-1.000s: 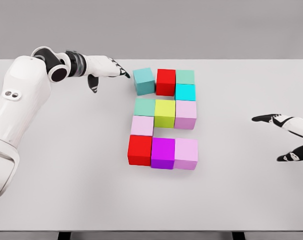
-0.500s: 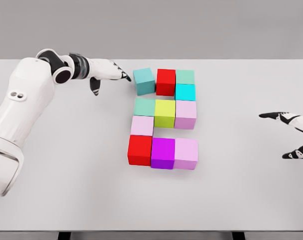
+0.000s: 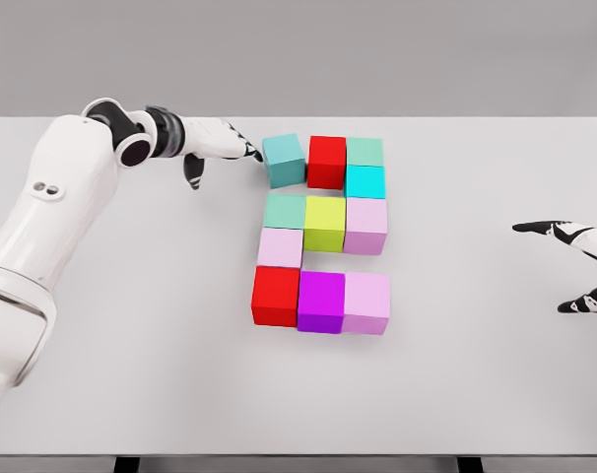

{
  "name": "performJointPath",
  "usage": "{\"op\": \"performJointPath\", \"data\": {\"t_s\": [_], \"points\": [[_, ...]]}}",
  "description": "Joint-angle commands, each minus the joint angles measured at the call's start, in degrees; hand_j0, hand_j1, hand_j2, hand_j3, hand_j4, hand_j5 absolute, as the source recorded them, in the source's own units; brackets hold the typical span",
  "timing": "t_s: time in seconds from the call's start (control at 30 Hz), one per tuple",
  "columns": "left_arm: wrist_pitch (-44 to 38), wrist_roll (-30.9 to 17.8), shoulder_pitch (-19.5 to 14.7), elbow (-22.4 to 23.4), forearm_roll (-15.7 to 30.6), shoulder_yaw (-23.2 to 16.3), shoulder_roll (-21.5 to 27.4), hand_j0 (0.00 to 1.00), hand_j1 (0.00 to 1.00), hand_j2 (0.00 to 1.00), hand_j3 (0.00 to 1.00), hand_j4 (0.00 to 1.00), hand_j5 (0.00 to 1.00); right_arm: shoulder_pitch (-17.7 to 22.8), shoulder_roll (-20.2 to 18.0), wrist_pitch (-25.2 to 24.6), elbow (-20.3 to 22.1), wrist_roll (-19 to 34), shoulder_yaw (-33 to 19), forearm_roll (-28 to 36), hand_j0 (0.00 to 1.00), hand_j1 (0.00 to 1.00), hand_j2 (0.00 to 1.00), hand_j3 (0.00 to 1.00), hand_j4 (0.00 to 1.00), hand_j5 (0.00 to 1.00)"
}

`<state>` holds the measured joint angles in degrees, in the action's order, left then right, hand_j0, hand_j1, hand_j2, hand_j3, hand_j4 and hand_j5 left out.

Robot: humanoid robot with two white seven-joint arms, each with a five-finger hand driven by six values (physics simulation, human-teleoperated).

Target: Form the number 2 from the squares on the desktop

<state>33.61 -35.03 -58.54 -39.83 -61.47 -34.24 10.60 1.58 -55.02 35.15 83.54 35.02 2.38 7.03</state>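
Coloured cubes on the white table [image 3: 131, 315] form a blocky 2. The top row holds a teal cube [image 3: 284, 160], slightly turned and a bit apart, a red cube [image 3: 327, 161] and a green-teal cube [image 3: 364, 152]. A cyan cube [image 3: 364, 181] sits under it. The middle row is teal [image 3: 285, 210], yellow-green [image 3: 325, 222] and pink [image 3: 366, 225]. A pale pink cube [image 3: 281, 246] leads down to red [image 3: 276, 295], purple [image 3: 321, 301] and pink [image 3: 366, 302]. My left hand [image 3: 225, 148] is open, its fingertips at the turned teal cube's left face. My right hand [image 3: 574, 266] hovers open at the right edge.
My left hand has slid right, its fingertips now reaching the turned teal cube's left side. The right hand drew back toward the right edge, then held still. The cubes have not visibly moved.
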Motion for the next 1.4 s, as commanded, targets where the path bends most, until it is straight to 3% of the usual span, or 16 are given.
{"op": "performJointPath", "data": {"t_s": [0.0,1.37], "points": [[-0.5,0.0,0.0,0.0,0.1,0.1,-0.1,1.0,1.0,1.0,1.0,1.0,1.0,0.0,0.1,-0.1,0.0,0.0,0.0,0.4,1.0,1.0,1.0,1.0,1.0,1.0],[-1.2,0.0,-0.4,-0.1,0.1,0.1,-0.9,1.0,1.0,1.0,1.0,1.0,1.0,0.0,1.0,-0.1,-1.4,0.0,-0.9,0.2,1.0,1.0,1.0,1.0,1.0,1.0]]}}
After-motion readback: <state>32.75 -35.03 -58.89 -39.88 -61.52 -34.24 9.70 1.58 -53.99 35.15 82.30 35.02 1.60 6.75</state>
